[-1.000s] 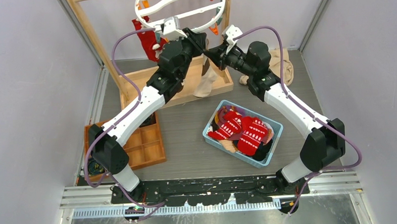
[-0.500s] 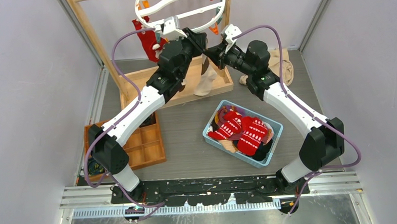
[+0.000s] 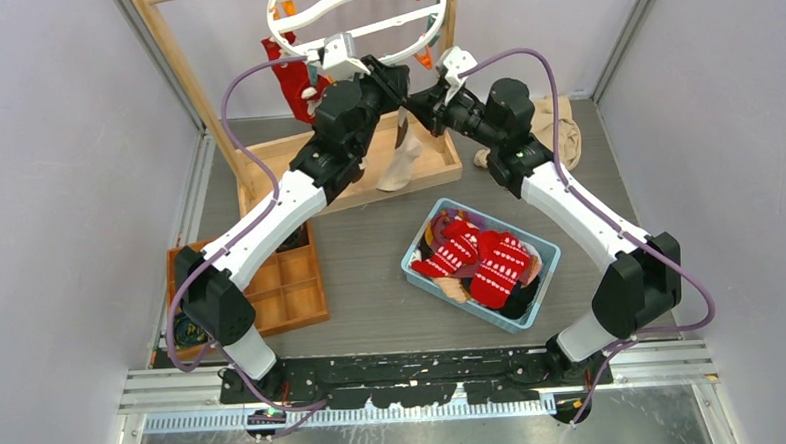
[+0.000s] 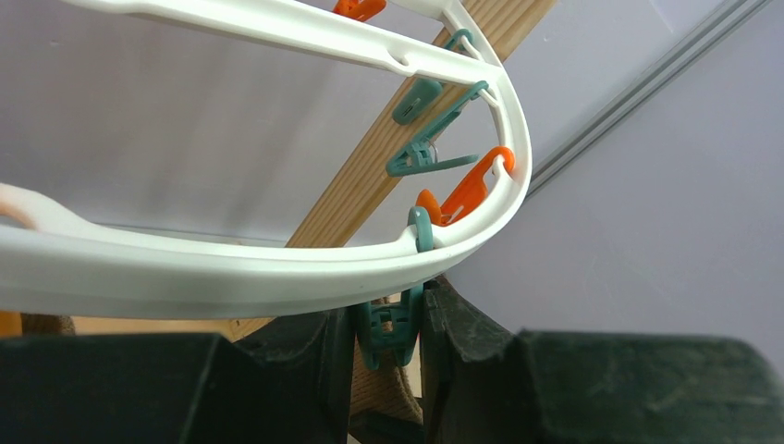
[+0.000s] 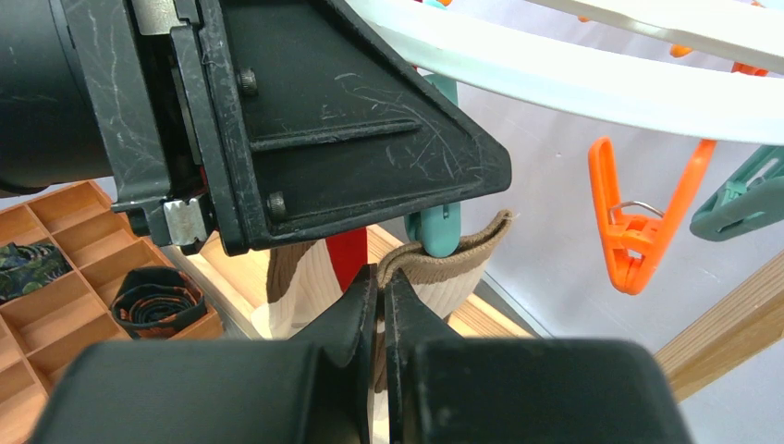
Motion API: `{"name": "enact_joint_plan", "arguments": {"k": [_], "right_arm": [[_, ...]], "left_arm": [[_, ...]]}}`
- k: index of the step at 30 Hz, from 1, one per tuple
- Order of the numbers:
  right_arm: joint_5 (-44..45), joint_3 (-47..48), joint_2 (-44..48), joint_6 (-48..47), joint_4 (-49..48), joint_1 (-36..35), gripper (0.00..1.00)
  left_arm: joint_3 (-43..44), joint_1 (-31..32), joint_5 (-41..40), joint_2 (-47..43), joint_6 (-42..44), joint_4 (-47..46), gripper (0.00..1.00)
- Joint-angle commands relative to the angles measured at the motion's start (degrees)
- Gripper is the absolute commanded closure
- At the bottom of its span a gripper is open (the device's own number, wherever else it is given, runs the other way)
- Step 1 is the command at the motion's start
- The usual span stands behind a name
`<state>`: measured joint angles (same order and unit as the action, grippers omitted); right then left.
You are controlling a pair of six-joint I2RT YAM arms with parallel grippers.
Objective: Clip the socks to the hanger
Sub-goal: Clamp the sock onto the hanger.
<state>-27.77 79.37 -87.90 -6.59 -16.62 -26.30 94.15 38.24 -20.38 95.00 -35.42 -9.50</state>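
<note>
The white ring hanger (image 3: 430, 18) hangs at the back, its rim crossing the left wrist view (image 4: 277, 268). My left gripper (image 4: 388, 319) is shut on a teal clip (image 4: 396, 326) just under that rim, squeezing its handles. A tan-and-brown sock (image 3: 402, 162) hangs below the two grippers. My right gripper (image 5: 381, 282) is shut on its brown cuff (image 5: 453, 254), and the teal clip's tip (image 5: 434, 229) sits over the cuff's top edge. A red sock (image 3: 291, 81) hangs from the hanger's left side. More socks (image 3: 486, 263), mostly red, lie in the blue basket (image 3: 415, 243).
The tall wooden frame (image 3: 188, 81) stands at the back left on its wooden base (image 3: 267, 167). A compartmented wooden tray (image 3: 292, 286) sits front left. A beige cloth (image 3: 557, 125) lies back right. Orange (image 5: 638, 231) and teal clips dangle from the ring near my fingers.
My right gripper and the sock's cuff have edged slightly left toward the left gripper. The left arm holds still on the clip.
</note>
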Motion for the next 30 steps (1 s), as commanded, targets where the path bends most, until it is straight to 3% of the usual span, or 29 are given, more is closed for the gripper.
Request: {"name": "enact_joint_plan", "arguments": {"k": [1, 30], "right_arm": [[-0.53, 3.02, -0.08, -1.04, -1.53, -0.37, 0.99], [0.67, 4.12, -0.10, -4.29, -1.47, -0.49, 0.99]], "left_arm": [[1.93, -0.31, -0.80, -1.54, -0.26, -2.49, 0.96], [2.00, -0.31, -1.19, -1.12, 2.57, 0.98, 0.96]]}}
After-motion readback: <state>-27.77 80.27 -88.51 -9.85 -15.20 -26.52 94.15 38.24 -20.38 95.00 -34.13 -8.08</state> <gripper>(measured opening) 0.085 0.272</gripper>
